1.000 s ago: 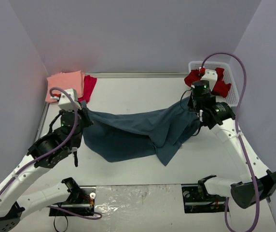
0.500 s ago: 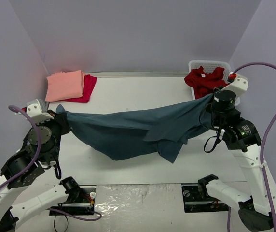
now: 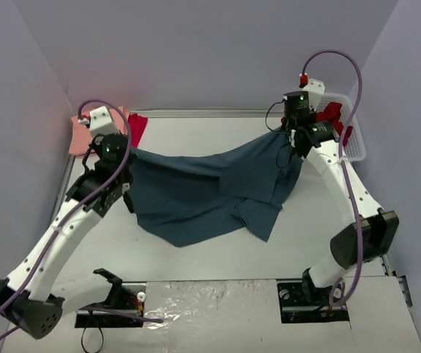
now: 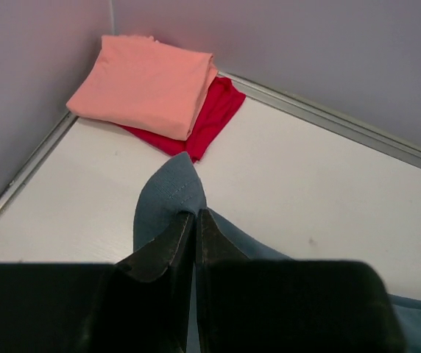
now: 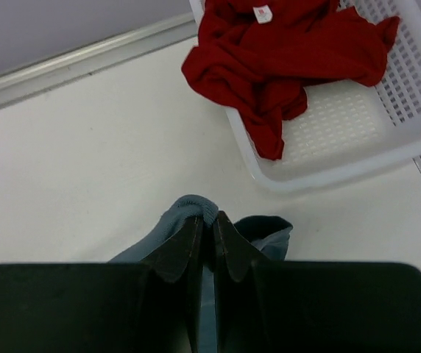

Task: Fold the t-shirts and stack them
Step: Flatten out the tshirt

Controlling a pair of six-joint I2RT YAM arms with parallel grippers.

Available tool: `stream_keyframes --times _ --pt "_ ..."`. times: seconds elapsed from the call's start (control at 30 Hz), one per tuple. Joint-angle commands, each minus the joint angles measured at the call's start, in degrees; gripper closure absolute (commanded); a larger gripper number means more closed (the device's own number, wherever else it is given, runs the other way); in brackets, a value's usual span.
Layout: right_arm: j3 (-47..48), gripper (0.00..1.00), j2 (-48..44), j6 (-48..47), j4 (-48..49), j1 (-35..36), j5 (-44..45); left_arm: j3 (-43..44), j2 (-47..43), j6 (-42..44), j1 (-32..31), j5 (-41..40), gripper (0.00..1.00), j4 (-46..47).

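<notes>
A large slate-blue t-shirt [image 3: 203, 195] hangs stretched between both arms above the white table, its lower part sagging onto the surface. My left gripper [image 3: 126, 151] is shut on its left corner [image 4: 168, 193]. My right gripper [image 3: 288, 134] is shut on its right edge [image 5: 190, 207]. A folded salmon-pink t-shirt [image 4: 148, 84] lies on a folded crimson t-shirt [image 4: 214, 118] in the far left corner. A crumpled dark red t-shirt [image 5: 284, 51] lies in the basket, spilling over its rim.
The white lattice basket [image 5: 387, 125] stands at the far right corner, close behind my right gripper. Grey walls close the table at the back and both sides, with a metal strip [image 4: 328, 121] along the back edge.
Both grippers have swung from wide apart and nearer the front to the far side of the table, carrying the blue t-shirt's top edge back with them. The cloth now sags lower.
</notes>
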Motion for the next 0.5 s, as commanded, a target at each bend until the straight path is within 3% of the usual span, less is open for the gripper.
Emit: stream_keyframes --times 0.0,0.1,0.17,0.2,0.23,0.3,0.4,0.47 --pt "11.2 1.0 5.6 -2.2 5.1 -3.7 -5.4 6.5 9.7 -1.7 9.0 13.4 0.98 5.6" --pt "22.5 1.0 14.2 -3.5 4.5 -6.4 -11.3 16.9 21.0 -0.6 13.1 19.0 0.98 4.6" --pt "30.0 1.0 20.4 -4.0 2.1 -7.9 -13.7 28.4 26.5 0.8 14.9 21.5 0.98 2.5" --pt "38.3 1.0 22.4 -4.1 0.8 -8.1 -15.7 32.4 30.9 1.3 15.1 23.3 0.98 -0.2" --pt "42.2 1.0 24.8 -4.3 -1.2 -8.2 -16.5 39.5 32.2 2.1 15.2 23.6 0.98 -1.2" --pt "48.1 1.0 24.8 -4.2 -1.6 -8.2 -18.8 43.4 32.4 3.0 14.9 24.8 0.98 -1.2" --pt "48.0 1.0 20.3 -4.2 -1.5 -8.2 -20.3 49.3 30.3 3.4 14.8 26.0 0.98 -4.4" --pt "44.2 1.0 14.4 -4.5 -1.3 -8.2 -21.0 48.0 27.6 4.0 14.7 26.1 0.98 -5.5"
